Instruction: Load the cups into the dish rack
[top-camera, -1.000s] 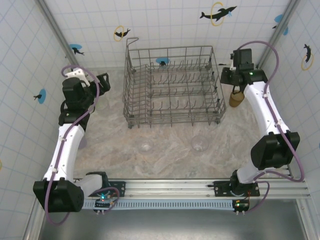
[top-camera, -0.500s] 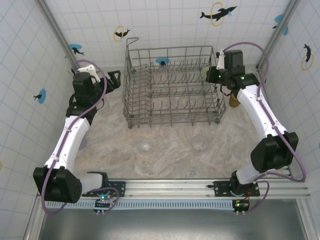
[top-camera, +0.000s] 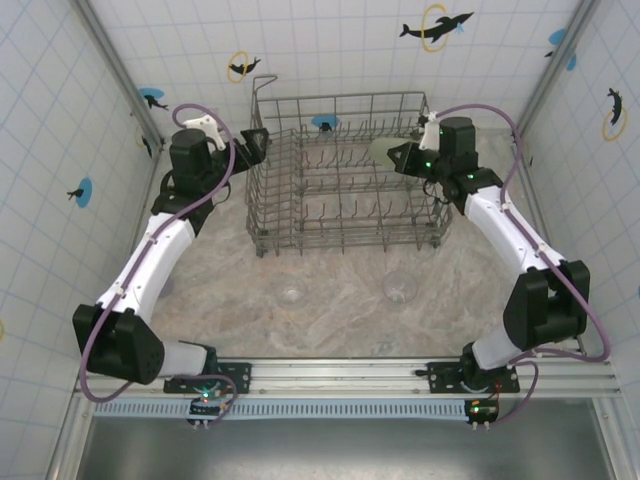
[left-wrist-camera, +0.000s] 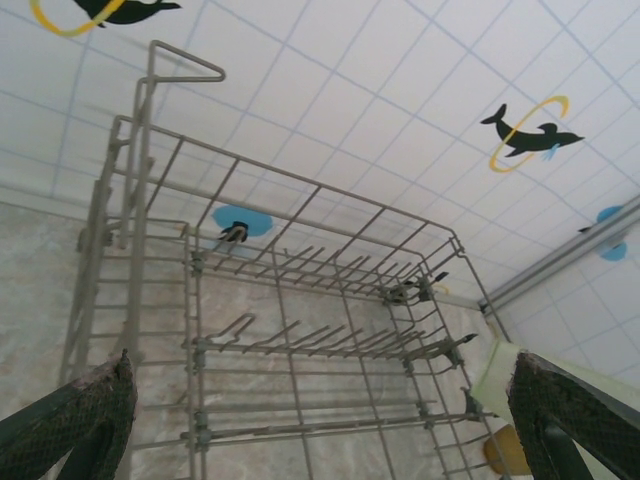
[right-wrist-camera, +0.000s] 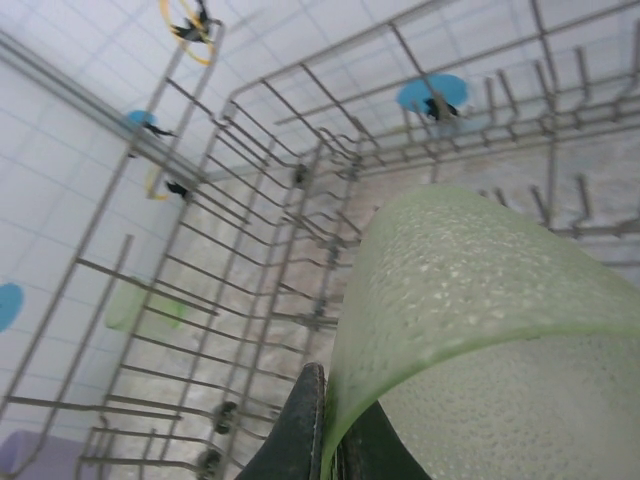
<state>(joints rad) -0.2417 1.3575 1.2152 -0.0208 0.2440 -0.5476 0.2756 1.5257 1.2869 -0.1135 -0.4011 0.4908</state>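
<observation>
The right pincer (top-camera: 400, 157), clamped on a green cup (right-wrist-camera: 480, 330), hangs over the rack's (top-camera: 340, 98) right end, and passing it to the left pincer seems next; the left pincer (top-camera: 252, 143) gapes empty alongside.

dish rack (top-camera: 340, 228) top open, tines (top-camera: 338, 208) w/in

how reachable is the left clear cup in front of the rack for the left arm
Probably yes. The left gripper is open and empty, left of the dish rack, and the clear cup stands on bare table in front, nothing between them; the arm must swing back.
</observation>
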